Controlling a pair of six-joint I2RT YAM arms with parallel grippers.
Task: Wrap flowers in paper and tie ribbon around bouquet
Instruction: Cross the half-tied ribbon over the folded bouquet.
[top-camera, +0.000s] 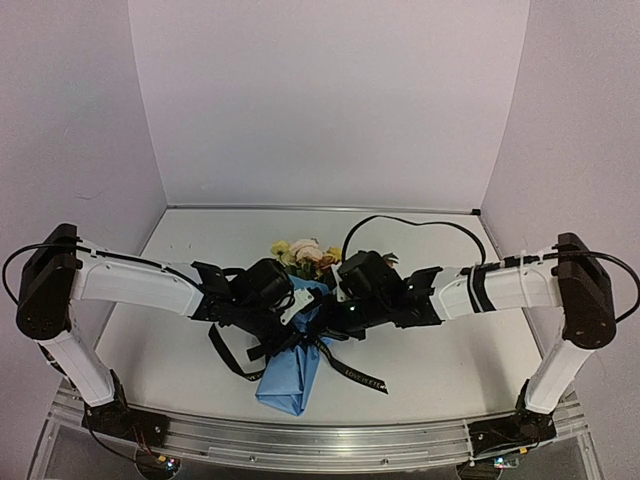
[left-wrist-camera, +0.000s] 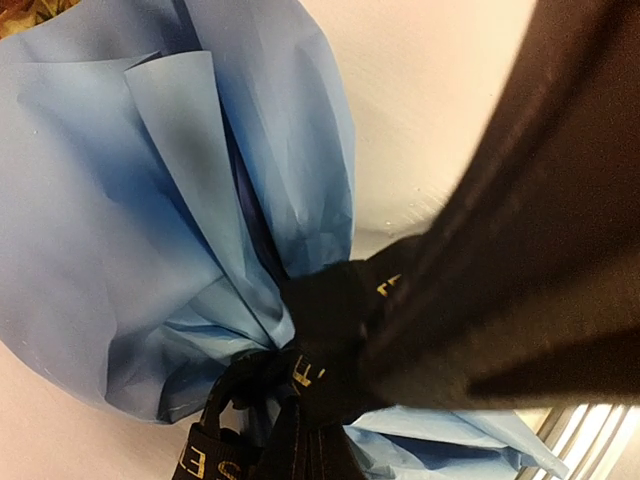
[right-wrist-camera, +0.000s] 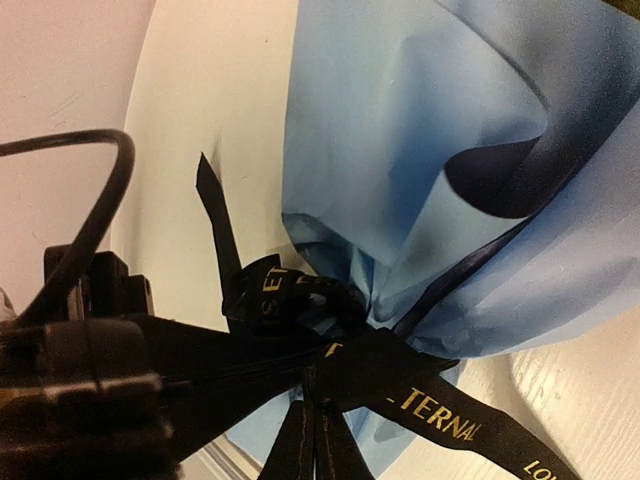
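Bouquet (top-camera: 298, 330): lies mid-surface (top-camera: 450, 350) betw. both arms, flowers (top-camera: 305, 254) pointing away, paper (top-camera: 288, 380) cone gathered at neck. Ribbon (top-camera: 352, 372): wound round neck, knot formed (tails loose on surface). Left jaws, right jaws: both pressed together, each apparently pinching a ribbon strand by the knot. Step: prob. tightening knot. Next: pull strands apart evenly, w/o tearing paper.

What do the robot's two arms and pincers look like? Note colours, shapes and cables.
Both the left arm and right arm are white tubes with bulky black joint housings, on black bases bolted to a metal rail. Dark bands ring the right arm's forearm. A thin black cable arcs from it. The left pincer and right pincer are black.
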